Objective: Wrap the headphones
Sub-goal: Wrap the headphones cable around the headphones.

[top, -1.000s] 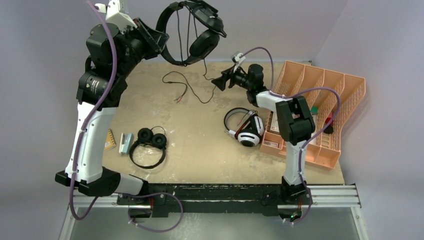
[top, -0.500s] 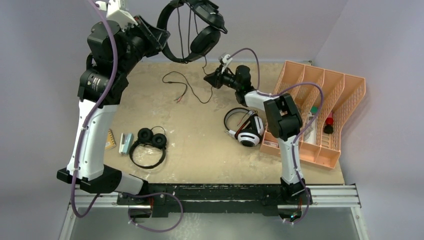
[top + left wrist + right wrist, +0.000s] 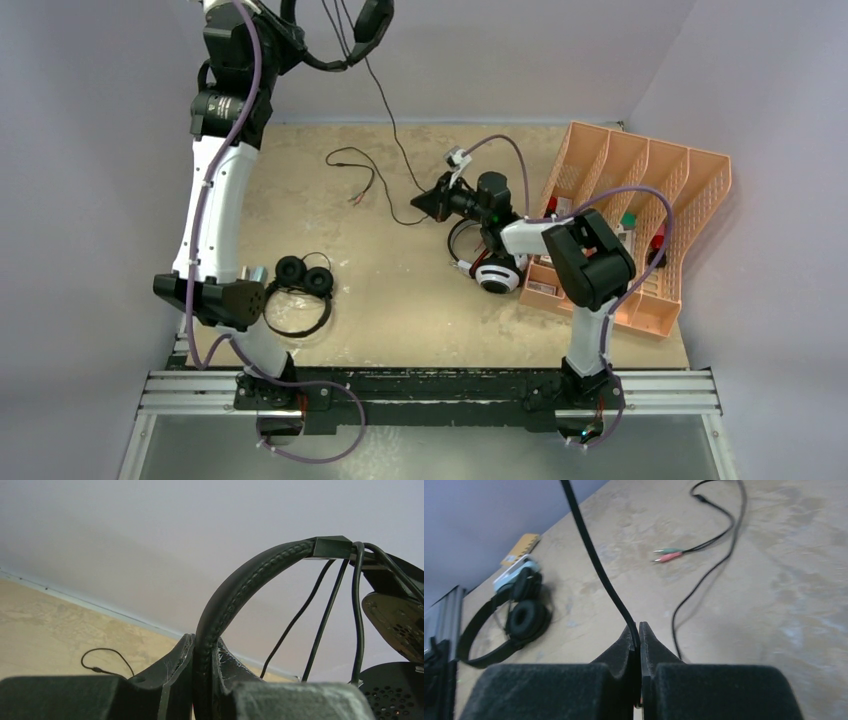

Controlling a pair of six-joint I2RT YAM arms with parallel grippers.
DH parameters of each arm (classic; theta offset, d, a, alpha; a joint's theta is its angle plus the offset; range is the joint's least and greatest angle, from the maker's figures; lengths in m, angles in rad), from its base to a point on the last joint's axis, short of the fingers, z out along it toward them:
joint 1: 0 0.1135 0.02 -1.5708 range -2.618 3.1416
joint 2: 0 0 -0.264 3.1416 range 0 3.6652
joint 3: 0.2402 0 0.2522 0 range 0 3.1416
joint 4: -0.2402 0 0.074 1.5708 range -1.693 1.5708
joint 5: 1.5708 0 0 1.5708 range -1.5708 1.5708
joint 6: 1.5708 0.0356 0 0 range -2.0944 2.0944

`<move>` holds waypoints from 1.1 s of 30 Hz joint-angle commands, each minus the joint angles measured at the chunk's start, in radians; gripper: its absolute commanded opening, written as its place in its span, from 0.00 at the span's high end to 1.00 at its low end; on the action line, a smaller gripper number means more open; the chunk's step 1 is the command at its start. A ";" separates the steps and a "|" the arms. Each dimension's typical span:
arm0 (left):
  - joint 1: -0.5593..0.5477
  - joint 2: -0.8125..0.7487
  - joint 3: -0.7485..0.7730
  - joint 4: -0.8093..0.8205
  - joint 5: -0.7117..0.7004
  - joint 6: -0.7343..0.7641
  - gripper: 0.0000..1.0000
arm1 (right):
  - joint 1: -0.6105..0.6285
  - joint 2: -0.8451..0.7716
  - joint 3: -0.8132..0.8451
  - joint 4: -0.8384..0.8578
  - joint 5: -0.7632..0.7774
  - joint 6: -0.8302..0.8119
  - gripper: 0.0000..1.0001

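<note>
High at the back left, my left gripper (image 3: pixel 290 40) is shut on the stitched headband (image 3: pixel 240 585) of the larger black headphones (image 3: pixel 365 22). Their thin cable (image 3: pixel 392 125) hangs down to my right gripper (image 3: pixel 420 203), which is shut on the cable (image 3: pixel 594 555) well above the table. The rest of the cable lies in loops on the table and ends in green and pink plugs (image 3: pixel 669 555). The small black round-padded headphones (image 3: pixel 300 285) lie at the near left. The white-and-black headphones (image 3: pixel 495 270) lie partly under my right arm.
A peach divided organizer tray (image 3: pixel 690 200) holding small items stands at the right. A silver stapler-like item (image 3: pixel 516 572) and a yellow card (image 3: pixel 521 547) lie beside the small headphones. The left arm's elbow (image 3: pixel 225 300) hangs over the near left.
The left arm has moved the larger headphones slightly lower and further left. The right gripper has moved down toward the table and shut on the hanging cable.
</note>
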 commanded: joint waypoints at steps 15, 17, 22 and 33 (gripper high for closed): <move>0.038 -0.068 -0.135 0.329 -0.511 0.163 1.00 | 0.413 -0.554 -0.037 -0.665 0.315 -0.380 1.00; 0.039 -0.065 -0.162 0.332 -0.531 0.202 1.00 | 0.462 -0.600 0.003 -0.756 0.381 -0.427 1.00; 0.039 -0.102 -0.358 0.363 -0.587 0.282 1.00 | 0.501 -0.712 0.132 -0.921 0.491 -0.501 1.00; -0.025 -0.265 -0.878 0.289 -0.447 0.189 1.00 | 0.486 -0.606 0.559 -1.009 0.594 -0.834 1.00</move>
